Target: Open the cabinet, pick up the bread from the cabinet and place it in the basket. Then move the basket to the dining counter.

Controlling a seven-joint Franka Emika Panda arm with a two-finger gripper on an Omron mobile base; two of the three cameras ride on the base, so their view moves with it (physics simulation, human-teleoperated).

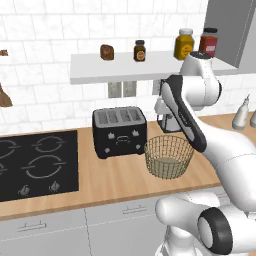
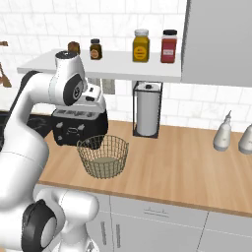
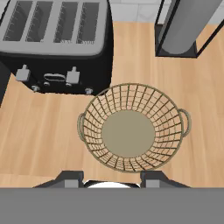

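Bread (image 1: 106, 51) sitting on shelf (image 1: 90, 70), far left of jars. Toaster (image 1: 120, 131) standing just beside basket (image 1: 168, 156) on tabletop (image 1: 110, 175). Basket empty. Jaws (image 3: 111, 177) hanging over it, apart, holding nothing. Reaching up for bread, arm might later bump shelf or knock jar.

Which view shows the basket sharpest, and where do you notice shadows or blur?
Hand view: the basket is crisp, mesh lines distinct, with hardly any shadow. Left base view: mesh finer, no visible shadow under the toaster. Right base view: jar labels on the shelf are too blurred to read.
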